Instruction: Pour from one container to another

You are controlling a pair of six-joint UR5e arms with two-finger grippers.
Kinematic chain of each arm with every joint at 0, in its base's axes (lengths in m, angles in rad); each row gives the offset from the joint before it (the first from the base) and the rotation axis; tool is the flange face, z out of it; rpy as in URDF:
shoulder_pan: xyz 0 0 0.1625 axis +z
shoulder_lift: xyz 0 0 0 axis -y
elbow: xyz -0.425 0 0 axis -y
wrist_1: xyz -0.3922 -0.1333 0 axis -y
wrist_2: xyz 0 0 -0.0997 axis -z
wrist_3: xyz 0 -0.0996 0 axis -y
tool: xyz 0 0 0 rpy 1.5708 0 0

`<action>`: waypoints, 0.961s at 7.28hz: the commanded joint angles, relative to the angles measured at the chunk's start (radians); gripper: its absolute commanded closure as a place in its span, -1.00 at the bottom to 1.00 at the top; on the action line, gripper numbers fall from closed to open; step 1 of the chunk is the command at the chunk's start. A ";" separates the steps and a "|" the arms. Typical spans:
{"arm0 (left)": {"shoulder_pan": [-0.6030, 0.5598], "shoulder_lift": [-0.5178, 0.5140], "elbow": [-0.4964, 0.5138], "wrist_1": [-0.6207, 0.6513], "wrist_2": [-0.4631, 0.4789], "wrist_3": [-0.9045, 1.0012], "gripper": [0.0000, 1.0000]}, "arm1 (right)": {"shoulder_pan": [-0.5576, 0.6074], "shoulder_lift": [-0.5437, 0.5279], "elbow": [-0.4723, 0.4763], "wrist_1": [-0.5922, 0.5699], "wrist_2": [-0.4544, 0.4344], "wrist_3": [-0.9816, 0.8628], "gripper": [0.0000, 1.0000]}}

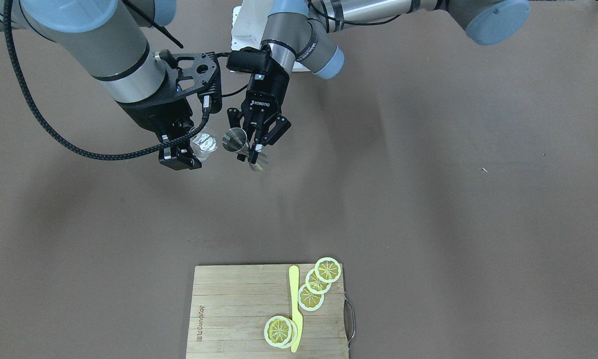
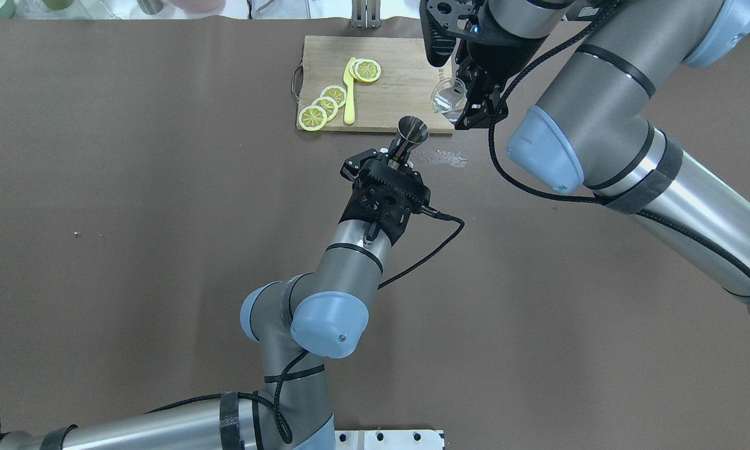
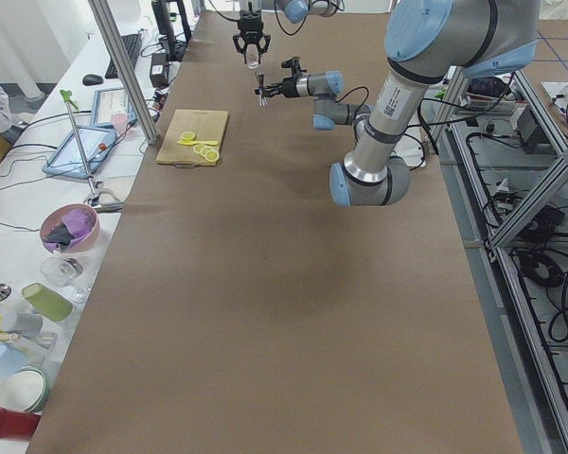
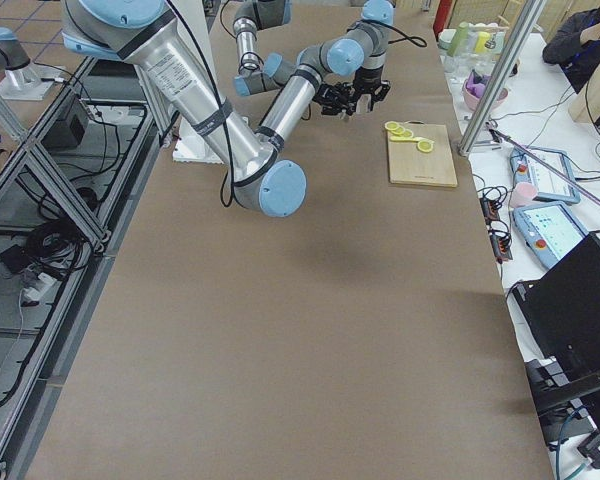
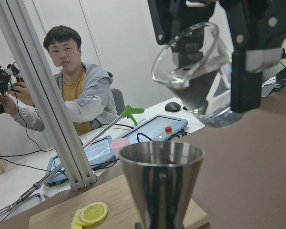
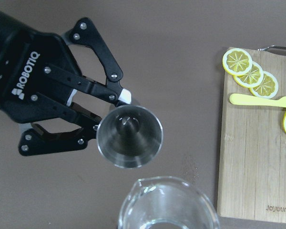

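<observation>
My left gripper (image 1: 249, 149) is shut on the waist of the dark steel jigger (image 1: 235, 139), held above the table with its open cup up. The right wrist view looks straight down into the jigger (image 6: 129, 136), showing bare metal inside. My right gripper (image 2: 469, 103) is shut on the small clear glass (image 2: 448, 100), which hangs just beside and slightly above the jigger (image 2: 411, 131). In the left wrist view the glass (image 5: 195, 71) is tilted toward the jigger (image 5: 162, 181) and holds a little clear liquid. The two vessels do not touch.
A wooden cutting board (image 2: 400, 62) with lemon slices (image 2: 325, 106) and a yellow knife (image 2: 349, 94) lies on the far side of the grippers. Small wet spots (image 2: 442, 157) mark the brown table below the jigger. Operators sit past the table's far edge.
</observation>
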 commanded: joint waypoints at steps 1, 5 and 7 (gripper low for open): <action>0.001 0.001 -0.002 0.000 0.000 0.000 1.00 | -0.001 0.028 -0.024 -0.028 -0.003 -0.002 1.00; 0.001 0.001 -0.002 0.000 0.000 0.000 1.00 | -0.002 0.083 -0.072 -0.072 -0.039 -0.023 1.00; 0.001 0.001 -0.002 0.000 0.000 0.000 1.00 | -0.014 0.088 -0.056 -0.097 -0.058 -0.029 1.00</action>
